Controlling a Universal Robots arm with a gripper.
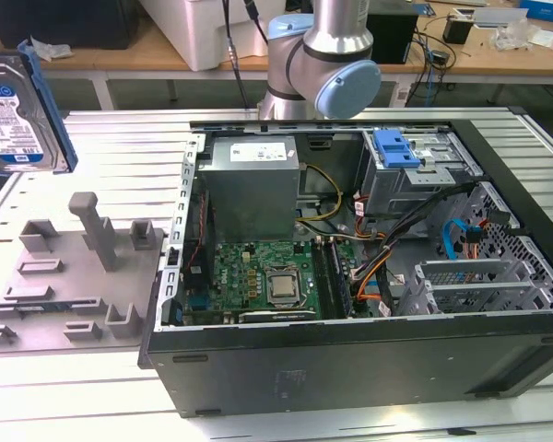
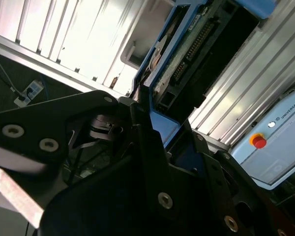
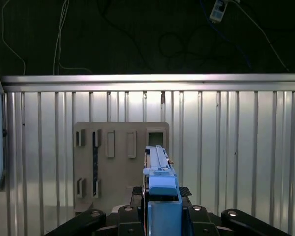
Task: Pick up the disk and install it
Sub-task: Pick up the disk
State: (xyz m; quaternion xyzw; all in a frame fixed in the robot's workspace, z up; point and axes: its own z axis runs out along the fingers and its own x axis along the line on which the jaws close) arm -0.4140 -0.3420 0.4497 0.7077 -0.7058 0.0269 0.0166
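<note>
At the exterior view's left edge, the disk hangs in the air, partly cut off. In the first wrist view the hand pinches its blue frame, with the disk seen edge-on.

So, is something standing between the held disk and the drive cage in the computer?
Yes: the grey power-supply box stands between the disk and the drive cage, and black cables run close by the cage.

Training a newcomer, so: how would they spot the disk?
To the exterior view's left of the open computer case lies a grey tray. High above it is the disk: flat, silver, with a white-and-blue label and blue frame; the tray is plain grey.
</note>
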